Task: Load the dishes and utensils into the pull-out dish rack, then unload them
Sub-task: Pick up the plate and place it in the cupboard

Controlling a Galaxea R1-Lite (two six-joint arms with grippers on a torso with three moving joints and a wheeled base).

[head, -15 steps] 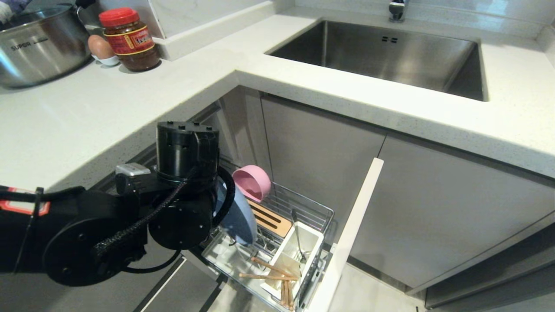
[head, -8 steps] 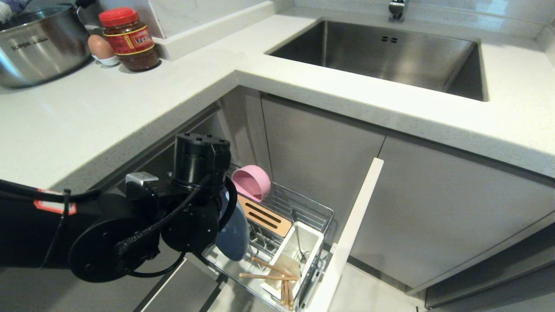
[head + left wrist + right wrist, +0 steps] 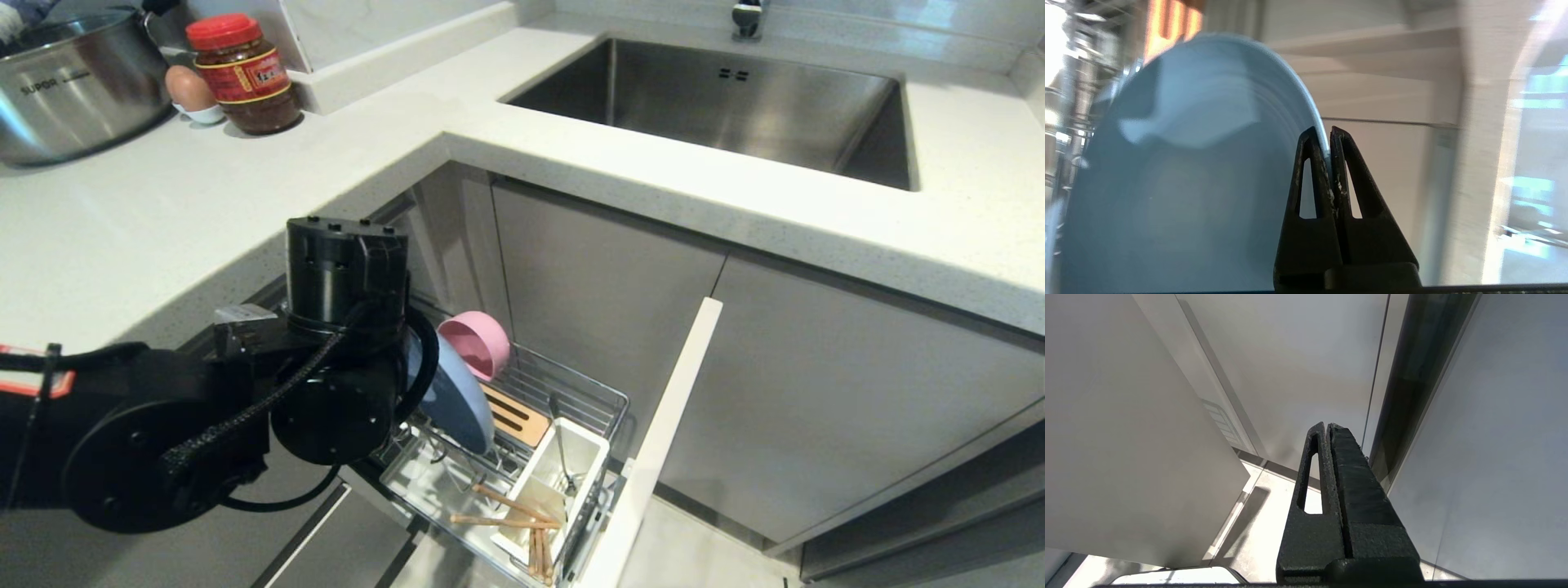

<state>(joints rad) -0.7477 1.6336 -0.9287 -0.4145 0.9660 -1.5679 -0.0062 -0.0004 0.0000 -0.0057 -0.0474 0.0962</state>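
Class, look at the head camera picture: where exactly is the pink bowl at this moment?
The pink bowl sits tipped on its side at the far end of the pull-out dish rack, lower centre of the head view, just behind the blue plate.

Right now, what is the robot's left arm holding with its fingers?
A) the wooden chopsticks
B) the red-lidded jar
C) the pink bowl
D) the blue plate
D: in the left wrist view the left gripper has its fingers shut on the rim of the blue plate, which is held on edge over the dish rack.

Bowl (image 3: 475, 344) behind plate (image 3: 459, 398) – chopsticks (image 3: 510, 513) in rack (image 3: 571, 389) front
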